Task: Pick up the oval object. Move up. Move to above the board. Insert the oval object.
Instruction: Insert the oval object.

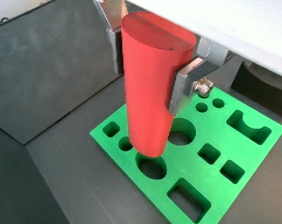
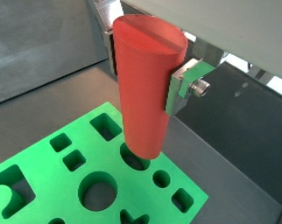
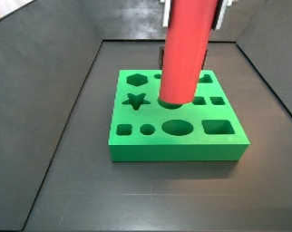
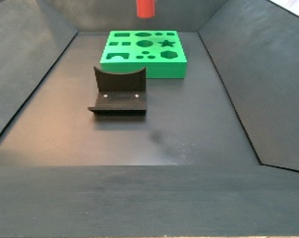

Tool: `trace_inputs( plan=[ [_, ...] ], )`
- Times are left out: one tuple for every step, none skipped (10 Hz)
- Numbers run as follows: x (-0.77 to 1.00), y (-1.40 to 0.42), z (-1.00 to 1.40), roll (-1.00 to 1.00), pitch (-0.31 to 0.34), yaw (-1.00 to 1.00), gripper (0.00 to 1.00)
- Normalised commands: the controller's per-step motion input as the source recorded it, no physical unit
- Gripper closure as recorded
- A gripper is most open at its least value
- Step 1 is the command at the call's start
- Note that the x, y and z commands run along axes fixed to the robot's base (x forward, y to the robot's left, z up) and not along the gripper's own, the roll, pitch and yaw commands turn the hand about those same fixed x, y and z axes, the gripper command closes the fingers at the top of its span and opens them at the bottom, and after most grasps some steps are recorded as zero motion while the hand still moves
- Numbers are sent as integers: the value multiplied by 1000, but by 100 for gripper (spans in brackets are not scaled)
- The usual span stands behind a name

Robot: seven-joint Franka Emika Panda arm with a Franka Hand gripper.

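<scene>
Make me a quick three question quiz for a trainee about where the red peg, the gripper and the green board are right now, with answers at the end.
1. True or false: the red peg lies flat on the floor beside the green board.
2. What holds the peg? A) nothing B) the gripper C) the fixture
3. Fill in: in both wrist views the peg's lower end is at a hole in the ___.

Key
1. False. It stands upright over the board, gripped near its upper part.
2. B. A silver finger presses against its side.
3. Board. Whether the tip is already inside the hole cannot be told.
</scene>
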Motion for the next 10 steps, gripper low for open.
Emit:
trace_inputs(
  plan=[
    [180, 0, -366, 61, -4, 86, 100],
    [151, 0, -251, 43, 0, 89, 100],
    [114, -26, -151, 0, 0, 14, 100],
    [171, -20, -189, 26, 0, 66, 100],
    [223, 0, -320, 49, 0, 100, 100],
    [137, 0, -329, 47, -13, 69, 100],
    [106, -83, -266, 34, -11, 49, 100],
    [60, -114, -134, 0, 0, 0, 100],
    [0, -94, -117, 0, 0, 0, 100],
    [0, -51, -186, 4, -9, 0, 100]
  ],
)
